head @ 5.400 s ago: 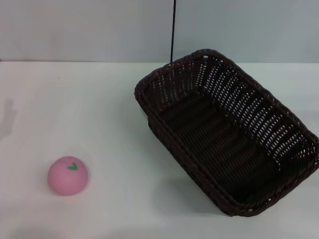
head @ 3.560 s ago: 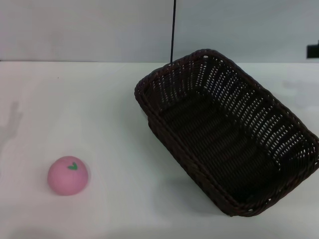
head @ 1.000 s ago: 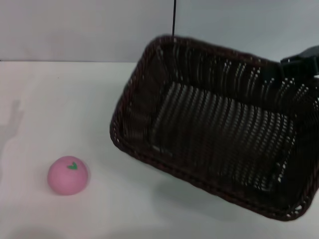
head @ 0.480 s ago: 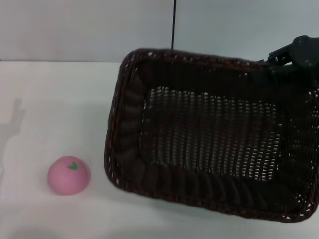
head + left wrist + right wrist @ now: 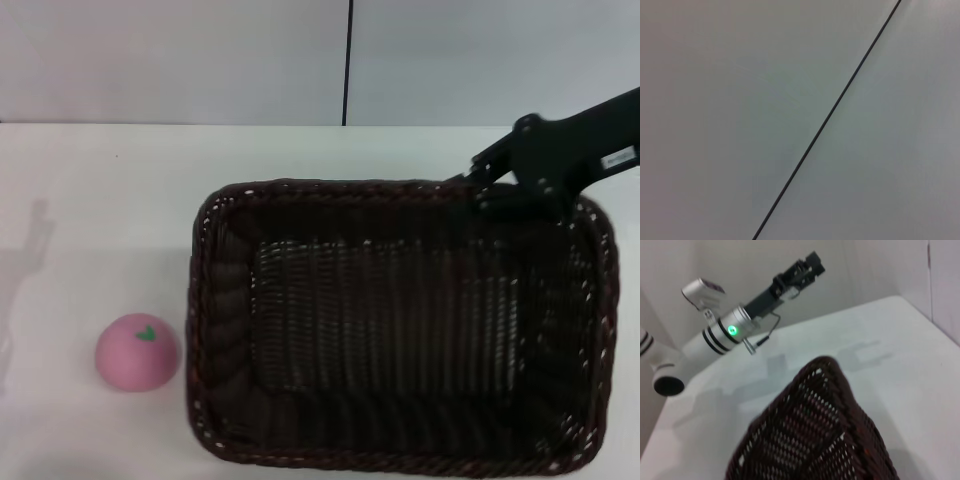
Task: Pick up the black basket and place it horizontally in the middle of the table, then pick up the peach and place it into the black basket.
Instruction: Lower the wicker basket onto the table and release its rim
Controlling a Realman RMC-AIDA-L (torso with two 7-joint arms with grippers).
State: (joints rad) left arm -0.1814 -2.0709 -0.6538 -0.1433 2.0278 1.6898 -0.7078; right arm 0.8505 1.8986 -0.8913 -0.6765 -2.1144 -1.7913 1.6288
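Basket (image 5: 400,330) is hanging tilted from my right gripper (image 5: 482,192), clamped on its far rim; I'm lowering it to lie flat on the surface (image 5: 110,210), clear of the peach (image 5: 138,351).

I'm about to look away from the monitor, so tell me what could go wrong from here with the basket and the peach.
1. The right end effector grips only the far rim of the black basket, near one corner, so the basket could swing or slip when set down.
2. The peach sits close beside the basket's left end; a shift that way might knock it rolling across the table.
3. The left end effector hangs raised and away, so nothing steadies the basket.
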